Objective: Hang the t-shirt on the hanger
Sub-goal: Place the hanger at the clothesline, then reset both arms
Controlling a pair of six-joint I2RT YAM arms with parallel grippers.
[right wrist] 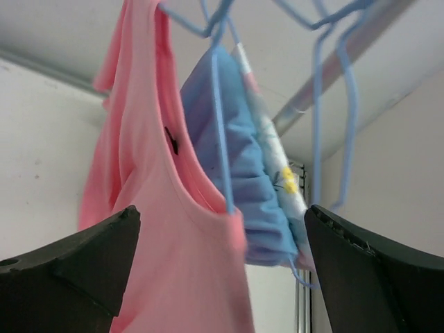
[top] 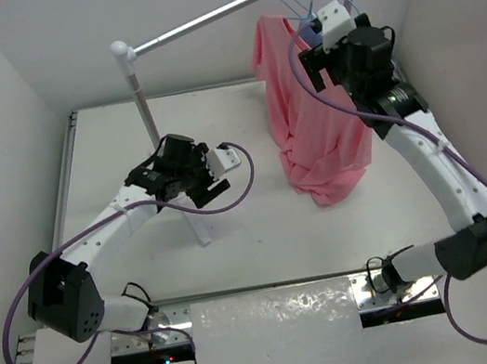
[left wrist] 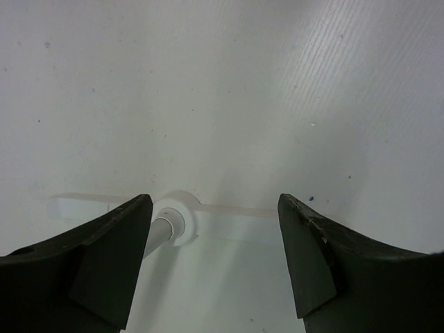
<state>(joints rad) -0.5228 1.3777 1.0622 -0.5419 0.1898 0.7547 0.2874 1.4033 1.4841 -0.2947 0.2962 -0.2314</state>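
Right wrist: wrinkly pink t-shirt (right wrist: 152, 236) on blue hanger (right wrist: 220, 139); R claw (right wrist: 222, 208), L claw (left wrist: 214, 198) spread.

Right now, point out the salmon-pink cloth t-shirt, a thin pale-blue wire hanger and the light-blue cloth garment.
salmon-pink cloth t-shirt (top: 315, 132): top view, middle of its hanging body.
pale-blue wire hanger (right wrist: 222, 139): right wrist view, its straight wire arm.
light-blue cloth garment (right wrist: 253, 187): right wrist view, gathered fabric.

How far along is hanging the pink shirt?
Looks done: the t-shirt hangs on a hanger from the rail. In hand: nothing; the right gripper beside it and the left gripper over the table are open and empty. Left: probably only pulling back.
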